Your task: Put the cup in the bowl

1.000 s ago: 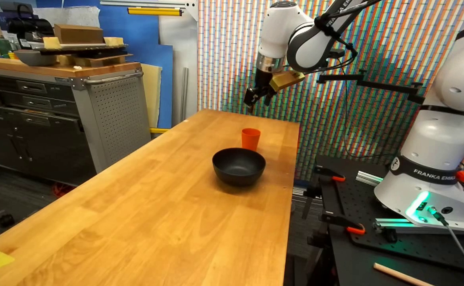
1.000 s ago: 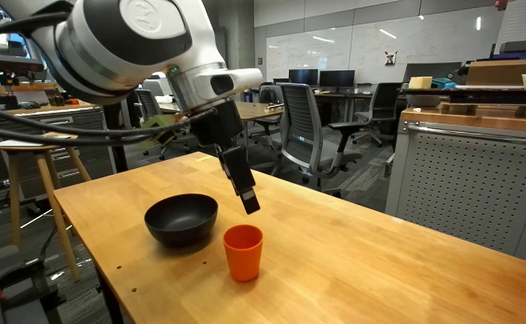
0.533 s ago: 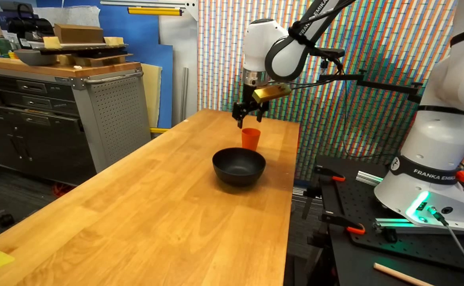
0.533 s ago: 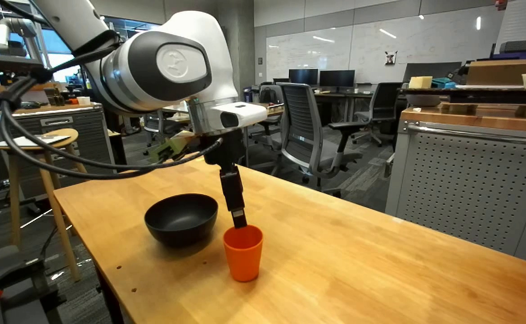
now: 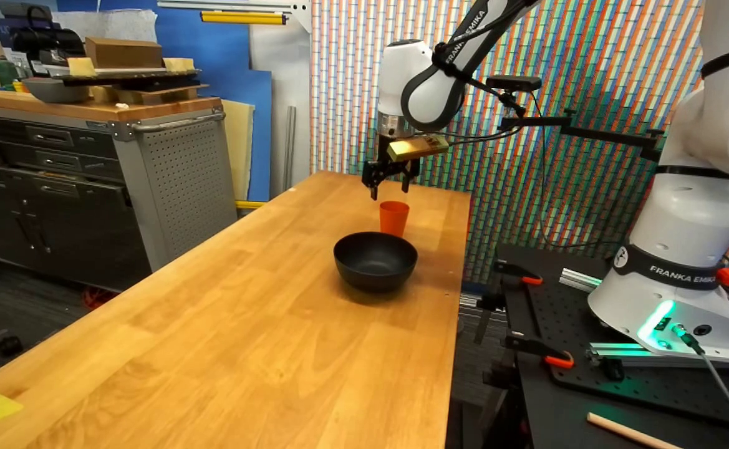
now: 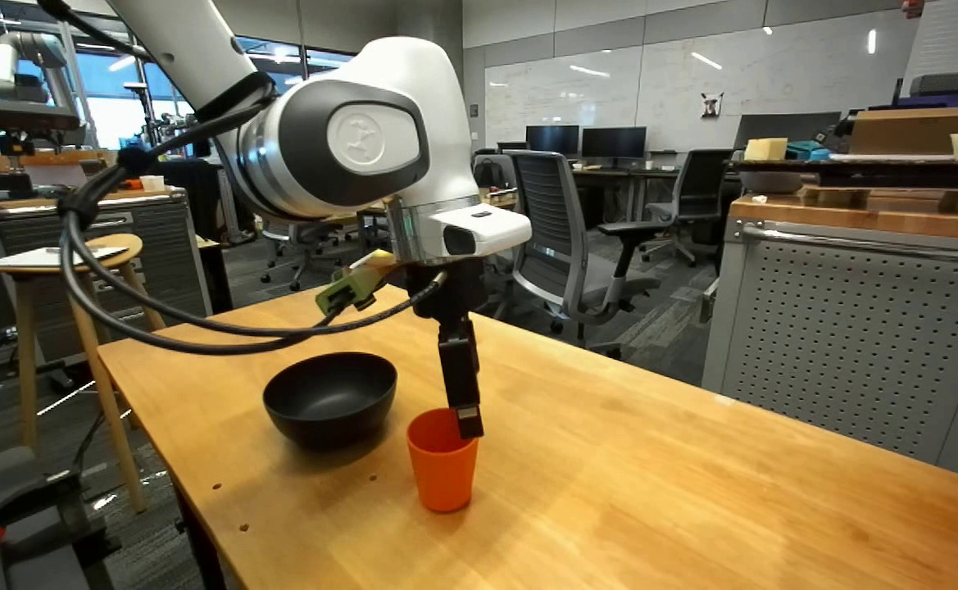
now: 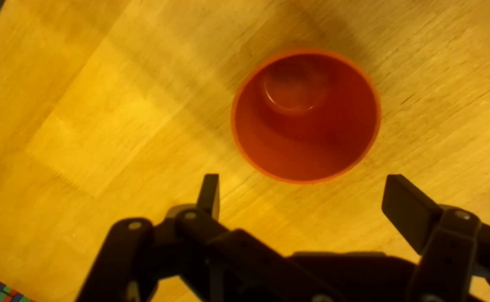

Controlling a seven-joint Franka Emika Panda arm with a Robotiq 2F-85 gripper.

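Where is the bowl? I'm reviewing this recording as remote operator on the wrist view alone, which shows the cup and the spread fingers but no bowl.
Observer: The bowl stands near the cup but apart from it; in an exterior view, the wooden table shows between the two.
Operator: And which way does the bowl's opening face?
Observer: Upward, as both exterior views show.
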